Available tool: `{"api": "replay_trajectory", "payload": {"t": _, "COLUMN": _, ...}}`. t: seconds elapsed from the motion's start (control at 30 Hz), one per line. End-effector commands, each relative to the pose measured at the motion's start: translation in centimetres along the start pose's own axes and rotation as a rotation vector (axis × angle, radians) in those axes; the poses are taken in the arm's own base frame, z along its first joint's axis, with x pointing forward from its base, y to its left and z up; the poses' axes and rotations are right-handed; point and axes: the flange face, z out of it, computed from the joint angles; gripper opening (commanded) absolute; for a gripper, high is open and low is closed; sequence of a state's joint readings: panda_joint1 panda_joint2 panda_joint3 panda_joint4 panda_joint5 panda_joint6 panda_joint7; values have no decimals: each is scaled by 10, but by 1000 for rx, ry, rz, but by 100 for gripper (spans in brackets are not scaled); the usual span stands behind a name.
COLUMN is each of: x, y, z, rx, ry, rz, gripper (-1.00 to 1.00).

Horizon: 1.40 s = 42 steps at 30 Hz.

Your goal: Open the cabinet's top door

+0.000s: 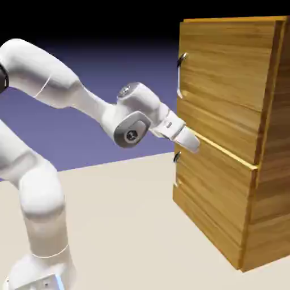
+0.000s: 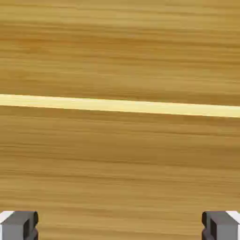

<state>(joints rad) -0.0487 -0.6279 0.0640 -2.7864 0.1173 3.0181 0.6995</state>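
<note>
In the exterior view, the cabinet (image 1: 274, 141) is seen from 2 to 4 o'clock of the picture's centre, with its top door (image 1: 226, 85) at 2 o'clock and its lower door (image 1: 218, 198) at 4 o'clock. The top door appears shut. Its curved silver handle (image 1: 179, 76) is seen upright along the door's edge, toward 1 o'clock, while a smaller handle (image 1: 177, 161) is seen on the lower door, between 3 and 4 o'clock. The two doors are divided by a pale strip (image 1: 226, 152). The white arm (image 1: 48, 73) is stretched across from 10 o'clock, and its hand (image 1: 184, 136) is seen near 3 o'clock, overlapping the strip and placed lower than the silver handle; whether the wood is touched cannot be told. In the hand view, the fingers of the gripper (image 2: 120, 226) are held wide apart, one at 7 o'clock and one at 5 o'clock, and nothing is clamped between them. The picture is filled with horizontal wood grain, crossed by the pale strip from 9 to 3 o'clock.
</note>
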Motion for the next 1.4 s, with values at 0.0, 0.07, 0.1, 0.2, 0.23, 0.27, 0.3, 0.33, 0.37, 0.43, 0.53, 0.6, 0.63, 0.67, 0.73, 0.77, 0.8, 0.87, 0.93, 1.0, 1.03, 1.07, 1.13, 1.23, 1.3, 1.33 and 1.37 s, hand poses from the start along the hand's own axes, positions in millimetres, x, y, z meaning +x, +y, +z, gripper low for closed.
{"api": "replay_trajectory", "payload": {"t": 0.0, "x": 6, "y": -4, "z": -9, "rx": 12, "ry": 20, "rz": 18, "gripper": 0}}
{"api": "replay_trajectory", "payload": {"t": 0.07, "x": 17, "y": -11, "z": -27, "rx": 37, "ry": 60, "rz": 52, "gripper": 0}}
{"api": "replay_trajectory", "payload": {"t": 0.1, "x": 22, "y": -14, "z": -37, "rx": 51, "ry": 80, "rz": 68, "gripper": 0}}
{"api": "replay_trajectory", "payload": {"t": 0.2, "x": 32, "y": -25, "z": -64, "rx": 91, "ry": 137, "rz": 111, "gripper": 0}}
{"api": "replay_trajectory", "payload": {"t": 0.23, "x": 35, "y": -29, "z": -73, "rx": 106, "ry": 155, "rz": 124, "gripper": 0}}
{"api": "replay_trajectory", "payload": {"t": 0.27, "x": 36, "y": -33, "z": -82, "rx": 120, "ry": 173, "rz": 135, "gripper": 0}}
{"api": "replay_trajectory", "payload": {"t": 0.3, "x": 38, "y": -37, "z": -91, "rx": 134, "ry": 191, "rz": 146, "gripper": 0}}
{"api": "replay_trajectory", "payload": {"t": 0.33, "x": 39, "y": -41, "z": -100, "rx": 149, "ry": 208, "rz": 155, "gripper": 0}}
{"api": "replay_trajectory", "payload": {"t": 0.37, "x": 39, "y": -45, "z": -108, "rx": 163, "ry": 225, "rz": 164, "gripper": 0}}
{"api": "replay_trajectory", "payload": {"t": 0.43, "x": 38, "y": -53, "z": -123, "rx": 193, "ry": 258, "rz": 178, "gripper": 0}}
{"api": "replay_trajectory", "payload": {"t": 0.53, "x": 33, "y": -66, "z": -144, "rx": 237, "ry": 304, "rz": 193, "gripper": 0}}
{"api": "replay_trajectory", "payload": {"t": 0.6, "x": 27, "y": -76, "z": -155, "rx": 265, "ry": 333, "rz": 198, "gripper": 0}}
{"api": "replay_trajectory", "payload": {"t": 0.63, "x": 24, "y": -81, "z": -160, "rx": 279, "ry": 347, "rz": 199, "gripper": 0}}
{"api": "replay_trajectory", "payload": {"t": 0.67, "x": 20, "y": -86, "z": -164, "rx": 293, "ry": 361, "rz": 199, "gripper": 0}}
{"api": "replay_trajectory", "payload": {"t": 0.73, "x": 12, "y": -96, "z": -171, "rx": 320, "ry": 386, "rz": 196, "gripper": 0}}
{"api": "replay_trajectory", "payload": {"t": 0.77, "x": 7, "y": -101, "z": -174, "rx": 333, "ry": 398, "rz": 193, "gripper": 0}}
{"api": "replay_trajectory", "payload": {"t": 0.8, "x": 2, "y": -106, "z": -175, "rx": 346, "ry": 409, "rz": 190, "gripper": 0}}
{"api": "replay_trajectory", "payload": {"t": 0.87, "x": -8, "y": -116, "z": -177, "rx": 370, "ry": 431, "rz": 180, "gripper": 0}}
{"api": "replay_trajectory", "payload": {"t": 0.93, "x": -19, "y": -126, "z": -175, "rx": 392, "ry": 450, "rz": 168, "gripper": 0}}
{"api": "replay_trajectory", "payload": {"t": 1.0, "x": -31, "y": -136, "z": -171, "rx": 412, "ry": 468, "rz": 153, "gripper": 0}}
{"api": "replay_trajectory", "payload": {"t": 1.03, "x": -37, "y": -141, "z": -168, "rx": 421, "ry": 475, "rz": 145, "gripper": 0}}
{"api": "replay_trajectory", "payload": {"t": 1.07, "x": -43, "y": -146, "z": -164, "rx": 429, "ry": 483, "rz": 136, "gripper": 0}}
{"api": "replay_trajectory", "payload": {"t": 1.13, "x": -54, "y": -154, "z": -153, "rx": 444, "ry": 496, "rz": 117, "gripper": 0}}
{"api": "replay_trajectory", "payload": {"t": 1.23, "x": -71, "y": -165, "z": -132, "rx": 462, "ry": 511, "rz": 86, "gripper": 0}}
{"api": "replay_trajectory", "payload": {"t": 1.3, "x": -81, "y": -171, "z": -114, "rx": 470, "ry": 518, "rz": 64, "gripper": 0}}
{"api": "replay_trajectory", "payload": {"t": 1.33, "x": -85, "y": -173, "z": -104, "rx": 473, "ry": 521, "rz": 53, "gripper": 0}}
{"api": "replay_trajectory", "payload": {"t": 1.37, "x": -90, "y": -175, "z": -93, "rx": 476, "ry": 524, "rz": 42, "gripper": 0}}
